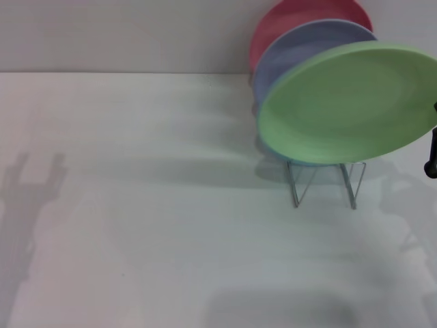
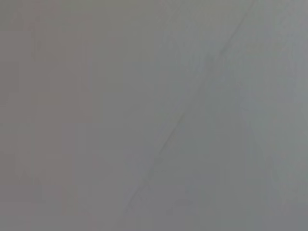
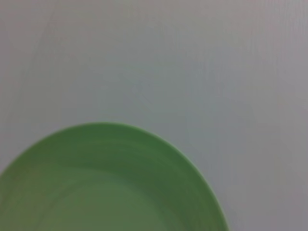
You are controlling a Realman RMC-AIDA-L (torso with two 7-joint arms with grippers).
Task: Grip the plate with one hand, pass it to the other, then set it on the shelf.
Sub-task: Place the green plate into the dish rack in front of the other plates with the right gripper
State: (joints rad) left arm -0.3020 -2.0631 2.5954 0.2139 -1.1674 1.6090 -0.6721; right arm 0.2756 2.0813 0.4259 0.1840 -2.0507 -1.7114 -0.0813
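Green plate [image 1: 347,104] hangs tilted over the wire shelf [image 1: 325,182], right gripper [image 1: 431,152] at its edge, finger state unclear. Placing step: lower it into a slot.

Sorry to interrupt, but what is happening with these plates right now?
The right pincer is just visible at the edge of the head view, against the rim of the green plate, which is tilted at the front of the wire shelf. A lavender plate and a red plate stand behind it. The left pincer is out of view.

Plate [image 1: 345,106] frontmost above shelf [image 1: 324,181], two plates [image 1: 300,48] behind.
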